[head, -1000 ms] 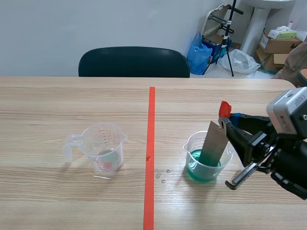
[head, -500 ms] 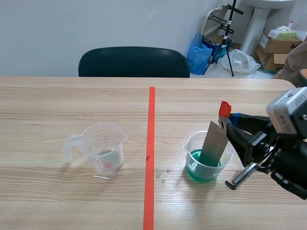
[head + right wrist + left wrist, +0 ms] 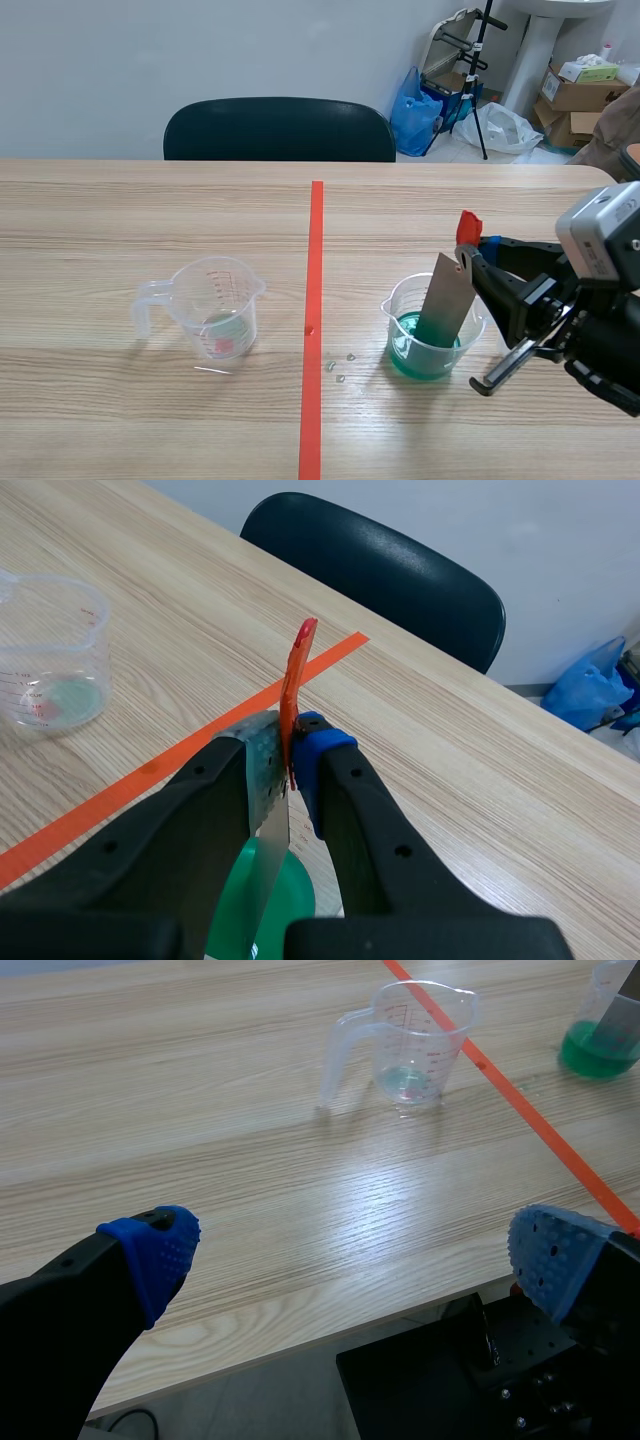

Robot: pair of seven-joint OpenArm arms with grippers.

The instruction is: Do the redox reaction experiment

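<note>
Tabletop [image 3: 150, 220]; strip [image 3: 445, 300] clamped; left gripper [image 3: 350, 1248] wrist-only.

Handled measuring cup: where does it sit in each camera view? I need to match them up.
Scene view: measuring cup on the left arm's side of the tape line.
Left wrist view: measuring cup ahead of the open left gripper, just short of the tape line.
Right wrist view: measuring cup across the tape line from the right gripper.
Shared landmark: the orange-red tape line.
</note>
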